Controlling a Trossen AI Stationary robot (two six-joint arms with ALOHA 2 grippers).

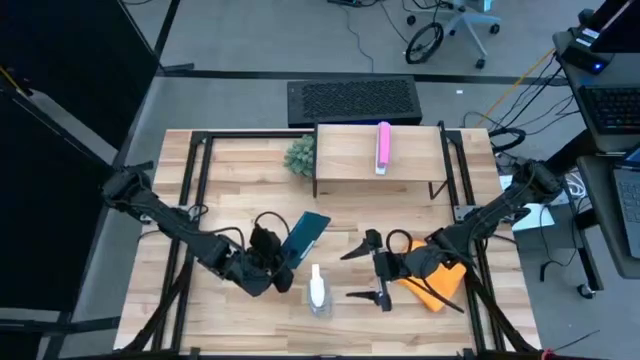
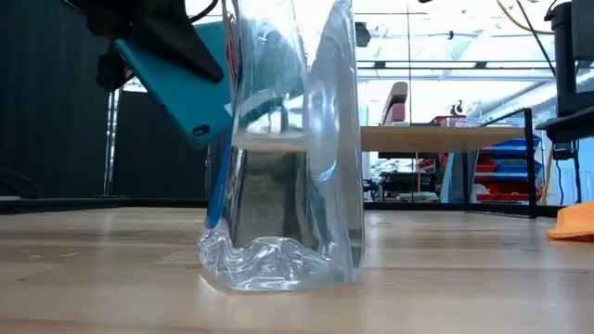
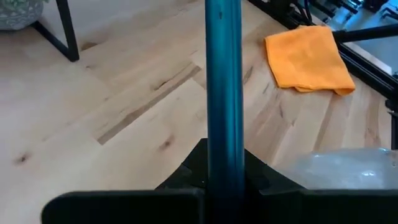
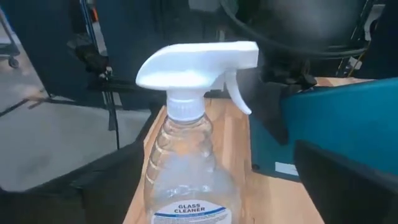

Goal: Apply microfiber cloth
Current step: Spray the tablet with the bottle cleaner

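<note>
The right gripper point(image 1: 372, 268) is held with its fingers spread wide apart and nothing between them, low over the wooden table point(image 1: 250, 170). Directly ahead of it the glass cleaner spray bottle point(image 1: 318, 291) stands upright. Just behind the gripper, partly under the right arm's wrist, the orange microfiber cloth point(image 1: 440, 287) lies on the table as a loosely folded pad.

Beyond the bottle, the left gripper point(image 1: 280, 262) is clamped on the teal tablet point(image 1: 305, 235), which is held tilted up off the table.

The cloth is judged light, soft and limp; it would sag and drape when lifted, and it is neither slippery nor fragile. A pinch from above on a raised fold or near an edge is judged the best hold, since the flat middle offers the fingers little to bite. A firm closure can be tolerated. Some bunching of the cloth is to be expected once it is raised.
</note>
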